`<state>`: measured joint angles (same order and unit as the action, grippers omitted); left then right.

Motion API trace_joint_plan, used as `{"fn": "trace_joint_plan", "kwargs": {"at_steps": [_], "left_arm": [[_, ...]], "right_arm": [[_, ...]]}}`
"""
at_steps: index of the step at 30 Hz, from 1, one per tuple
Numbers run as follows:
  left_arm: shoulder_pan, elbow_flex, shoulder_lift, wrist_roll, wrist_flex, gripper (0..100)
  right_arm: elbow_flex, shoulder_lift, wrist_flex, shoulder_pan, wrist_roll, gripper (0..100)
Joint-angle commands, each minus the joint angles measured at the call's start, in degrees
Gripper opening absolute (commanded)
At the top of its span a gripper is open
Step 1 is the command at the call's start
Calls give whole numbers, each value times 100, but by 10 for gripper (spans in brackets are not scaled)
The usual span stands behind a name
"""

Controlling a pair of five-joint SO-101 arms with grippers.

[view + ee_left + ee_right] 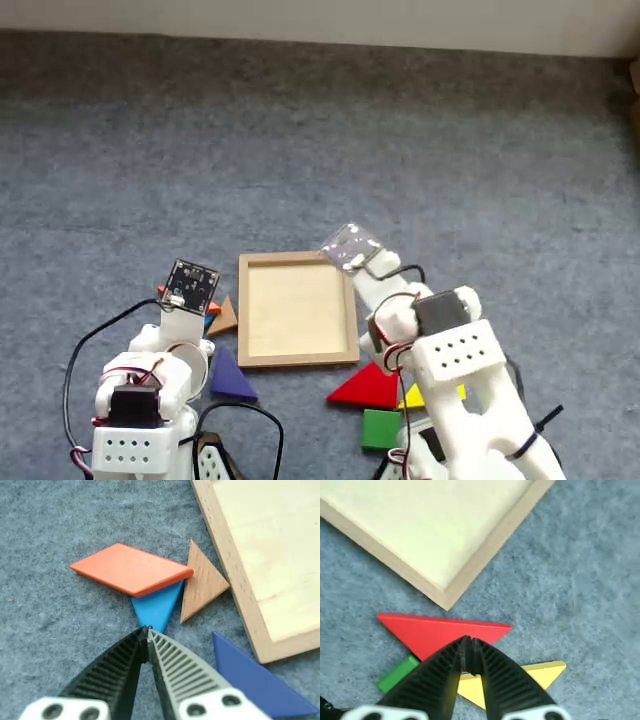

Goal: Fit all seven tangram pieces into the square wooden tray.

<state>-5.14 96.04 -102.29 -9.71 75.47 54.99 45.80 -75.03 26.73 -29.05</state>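
The square wooden tray (297, 355) lies empty between the two arms, its rim (232, 582) close to my left gripper (146, 630). That gripper is shut on nothing, its tips over the corner of a light blue triangle (156, 607). An orange parallelogram (131, 569) overlaps the blue triangle, a wooden triangle (202, 582) lies beside it, and a dark blue triangle (255, 680) is nearer the tray's corner. My right gripper (468, 641) is shut and empty above a red triangle (435, 630), with a yellow triangle (542, 674) and a green square (395, 676) by it.
Everything rests on grey carpet. From above, the red triangle (365, 388), green square (380, 428) and dark blue triangle (232, 378) lie just in front of the tray. The tray's corner (445, 592) sits near the red triangle. Open carpet stretches behind the tray.
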Motion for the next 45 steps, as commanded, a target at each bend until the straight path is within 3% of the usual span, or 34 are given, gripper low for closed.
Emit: {"fn": "trace_joint_plan", "kwargs": {"at_steps": [1,4,9,12,21,36,41,45], "left_arm": [[-48,119,-180,-44,26,7],[-48,119,-180,-44,26,7],[-48,119,-180,-44,26,7],[-48,119,-180,-44,26,7],[-48,119,-180,-44,26,7],[-48,119,-180,-44,26,7],[-48,119,-180,-44,26,7],[-48,119,-180,-44,26,7]], "right_arm": [[-75,110,31,189,404,14],[-163,101,-22,163,897,67],[31,92,22,171,1451,310],[242,92,31,215,1749,379],[567,22,31,778,1574,380],[347,-2598,963,1121,1618,380],[295,-3029,1437,268,1565,380],[-163,-3398,1895,-567,1020,380]]}}
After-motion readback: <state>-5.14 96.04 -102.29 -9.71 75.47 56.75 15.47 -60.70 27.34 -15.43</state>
